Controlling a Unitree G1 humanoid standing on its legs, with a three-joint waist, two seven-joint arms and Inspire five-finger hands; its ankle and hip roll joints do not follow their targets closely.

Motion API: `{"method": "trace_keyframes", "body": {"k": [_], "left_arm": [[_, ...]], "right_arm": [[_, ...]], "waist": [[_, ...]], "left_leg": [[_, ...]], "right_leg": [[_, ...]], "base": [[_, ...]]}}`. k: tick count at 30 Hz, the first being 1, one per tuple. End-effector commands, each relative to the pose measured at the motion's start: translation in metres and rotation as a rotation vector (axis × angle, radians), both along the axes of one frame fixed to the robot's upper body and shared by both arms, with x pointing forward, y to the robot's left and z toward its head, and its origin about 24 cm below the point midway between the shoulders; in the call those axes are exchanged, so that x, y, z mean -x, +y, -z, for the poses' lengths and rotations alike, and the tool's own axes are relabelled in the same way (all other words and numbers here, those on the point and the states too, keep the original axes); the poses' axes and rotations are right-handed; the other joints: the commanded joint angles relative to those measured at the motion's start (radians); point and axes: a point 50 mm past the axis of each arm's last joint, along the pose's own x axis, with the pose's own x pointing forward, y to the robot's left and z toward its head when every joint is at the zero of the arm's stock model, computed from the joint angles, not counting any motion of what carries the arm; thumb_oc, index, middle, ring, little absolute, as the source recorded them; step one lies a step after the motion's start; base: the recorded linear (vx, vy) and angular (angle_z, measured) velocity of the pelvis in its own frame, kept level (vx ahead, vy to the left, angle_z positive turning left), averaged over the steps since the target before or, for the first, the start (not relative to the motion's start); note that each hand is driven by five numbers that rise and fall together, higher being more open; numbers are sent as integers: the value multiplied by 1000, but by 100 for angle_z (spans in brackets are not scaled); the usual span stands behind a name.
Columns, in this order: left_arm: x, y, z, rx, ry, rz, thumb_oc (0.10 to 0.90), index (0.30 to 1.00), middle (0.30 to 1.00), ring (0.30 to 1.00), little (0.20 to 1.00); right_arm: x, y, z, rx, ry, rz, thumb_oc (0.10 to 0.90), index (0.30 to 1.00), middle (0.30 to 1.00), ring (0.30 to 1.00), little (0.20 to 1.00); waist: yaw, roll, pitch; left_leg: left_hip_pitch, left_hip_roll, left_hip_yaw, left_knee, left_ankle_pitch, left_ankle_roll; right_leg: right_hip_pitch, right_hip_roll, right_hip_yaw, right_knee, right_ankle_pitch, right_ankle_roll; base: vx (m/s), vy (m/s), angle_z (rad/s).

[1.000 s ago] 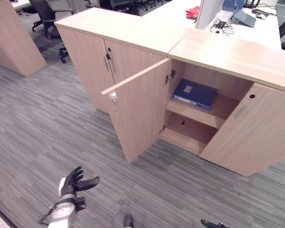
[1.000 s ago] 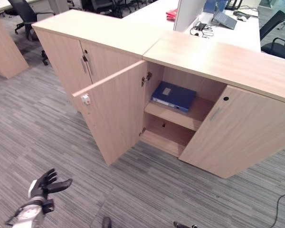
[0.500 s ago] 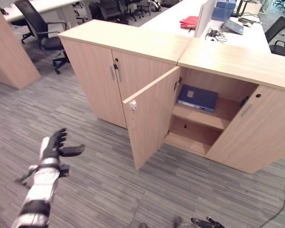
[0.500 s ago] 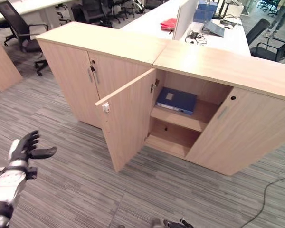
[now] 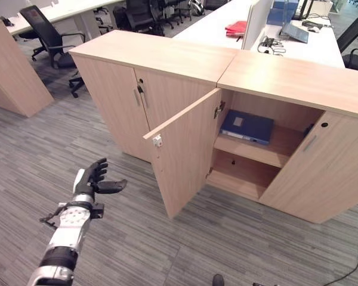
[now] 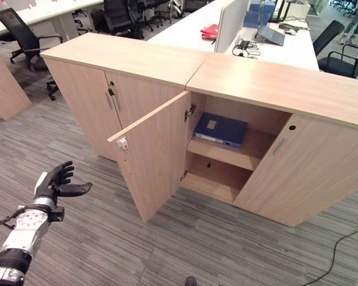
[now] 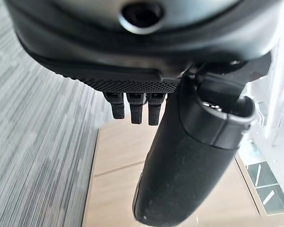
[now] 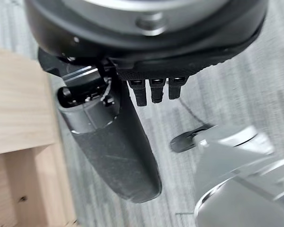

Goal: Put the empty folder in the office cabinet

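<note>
Grey striped carpet (image 5: pixel 42 149) covers the floor of an open office, and over it at the lower left of the left eye view hangs the left hand (image 5: pixel 94 180), raised on its arm, fingers straight and spread, thumb pointing toward the cabinet, holding nothing. It is well apart from the open door (image 5: pixel 182 152), with bare carpet between them. In its wrist view the fingers (image 7: pixel 135 106) are cut short by the hand's bulk and only their tips stick out, with pale wood beyond.

The right hand (image 8: pixel 146 71) appears in its own wrist view above carpet, beside a pale wood edge; thumb and fingertips stand relaxed and grip nothing.

Out from the left hand, the door swings forward from the office cabinet (image 5: pixel 286 74), its edge toward the camera and a small white latch (image 5: pixel 157 141) near its top corner. Behind it the blue folder (image 5: pixel 246 126) lies flat on the upper shelf (image 5: pixel 268 152), its left end partly hidden by the door and hinge. The lower compartment is shadowed. The cabinet's right door (image 5: pixel 313 179) stands closed and cuts off the shelf's right end.

A second cabinet (image 5: pixel 149 53) with closed doors adjoins on the left. Desks (image 5: pixel 322 44), a red item (image 5: pixel 237 28) and office chairs (image 5: pixel 48 36) fill the top of the frame.
</note>
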Motion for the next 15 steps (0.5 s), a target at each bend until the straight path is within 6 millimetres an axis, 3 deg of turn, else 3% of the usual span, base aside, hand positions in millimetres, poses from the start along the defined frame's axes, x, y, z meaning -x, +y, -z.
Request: {"method": "trace_keyframes", "body": {"k": [1, 7, 9, 12, 15], "left_arm": [[-35, 3, -55, -80, -198, 23, 800, 900, 900, 900, 900], [-59, -15, -77, -126, -245, 89, 800, 900, 900, 900, 900], [-68, -37, -92, -164, -295, 191, 800, 900, 900, 900, 900], [-70, -44, -94, -167, -301, 221, 800, 900, 900, 900, 900], [-81, -77, -98, -113, -322, 333, 800, 900, 900, 900, 900]], "right_arm": [[10, -4, 1, 11, 23, 16, 800, 900, 900, 900, 900], [16, -4, 1, 17, 46, -15, 800, 900, 900, 900, 900], [22, -5, 2, 20, 66, -13, 800, 900, 900, 900, 900], [24, -6, 2, 20, 74, -11, 800, 900, 900, 900, 900], [32, -5, 3, 11, 109, -11, 800, 900, 900, 900, 900]], "waist": [[-16, -19, -63], [-35, -26, -71], [-41, -29, -71], [-42, -29, -70], [-54, -32, -71]], "left_leg": [[6, -3, -35, -3, -73, -36], [14, 2, -21, -3, -82, -37], [18, 3, -13, -3, -86, -36], [19, 3, -11, -3, -87, -35], [23, 4, -2, -3, -91, -33]], "right_leg": [[51, -44, 9, 10, -118, 96], [54, -41, 20, 10, -120, 98], [52, -40, 25, 10, -120, 101], [52, -40, 28, 10, -119, 101], [51, -38, 38, 10, -119, 103]], "base": [[0, 0, 0], [13, -9, -4], [2, -16, -20], [-1, -5, -7], [-2, -3, -1]]}}
